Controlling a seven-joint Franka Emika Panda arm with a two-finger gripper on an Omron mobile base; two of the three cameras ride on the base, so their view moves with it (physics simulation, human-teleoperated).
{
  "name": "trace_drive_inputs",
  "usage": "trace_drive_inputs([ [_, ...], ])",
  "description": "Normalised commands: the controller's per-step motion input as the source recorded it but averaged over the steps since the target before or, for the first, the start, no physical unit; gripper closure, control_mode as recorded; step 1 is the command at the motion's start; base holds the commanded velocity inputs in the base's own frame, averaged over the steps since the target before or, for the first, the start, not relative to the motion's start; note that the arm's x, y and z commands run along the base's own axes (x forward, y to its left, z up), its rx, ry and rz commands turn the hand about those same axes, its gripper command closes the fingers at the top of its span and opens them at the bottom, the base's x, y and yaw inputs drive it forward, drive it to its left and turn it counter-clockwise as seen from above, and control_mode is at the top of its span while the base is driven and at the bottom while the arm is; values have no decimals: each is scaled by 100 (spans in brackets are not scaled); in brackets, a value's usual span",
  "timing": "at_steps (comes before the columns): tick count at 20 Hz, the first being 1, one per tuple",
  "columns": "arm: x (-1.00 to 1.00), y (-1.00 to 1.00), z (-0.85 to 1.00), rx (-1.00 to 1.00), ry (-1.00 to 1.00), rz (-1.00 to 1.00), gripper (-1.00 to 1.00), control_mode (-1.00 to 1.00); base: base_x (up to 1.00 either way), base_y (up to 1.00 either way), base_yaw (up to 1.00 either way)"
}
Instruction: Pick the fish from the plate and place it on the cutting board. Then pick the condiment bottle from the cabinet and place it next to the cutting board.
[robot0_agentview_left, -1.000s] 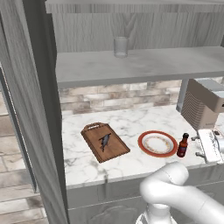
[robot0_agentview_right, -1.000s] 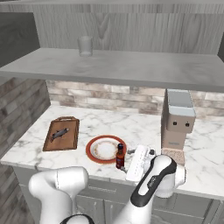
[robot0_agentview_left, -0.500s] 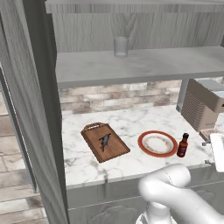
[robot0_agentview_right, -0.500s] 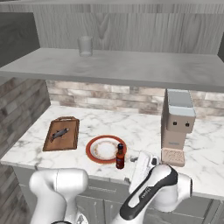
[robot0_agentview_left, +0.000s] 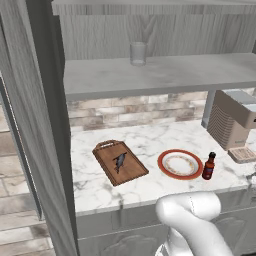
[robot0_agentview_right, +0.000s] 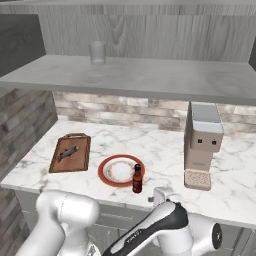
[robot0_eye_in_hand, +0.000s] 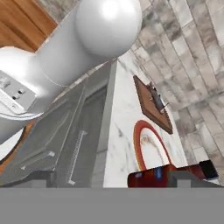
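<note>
Your gripper (robot0_agentview_right: 161, 194) hangs open at the counter edge; fish (robot0_agentview_left: 119, 160) lies on the board (robot0_agentview_left: 131, 172), bottle (robot0_agentview_left: 208, 166) beside the plate (robot0_agentview_left: 165, 159).

The white arm (robot0_agentview_left: 192, 220) folds low in front of the base, its rounded elbow bulging upward. In the right base view the forearm (robot0_agentview_right: 155, 230) with its dark band lies low, reaching up and right. The gripper (robot0_eye_in_hand: 109, 178) is tilted sideways, jaws spread wide with nothing between them.
</note>
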Motion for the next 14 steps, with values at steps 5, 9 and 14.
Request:
trace_drive_inputs([
  [5, -58, 0, 12, -56, -31, -7, -100, -100, 0, 0, 0],
  [9, -42, 17, 27, -60, -36, -2, -100, -100, 0, 0, 0],
  [14, -20, 32, 33, -60, -40, 0, -100, -100, 0, 0, 0],
])
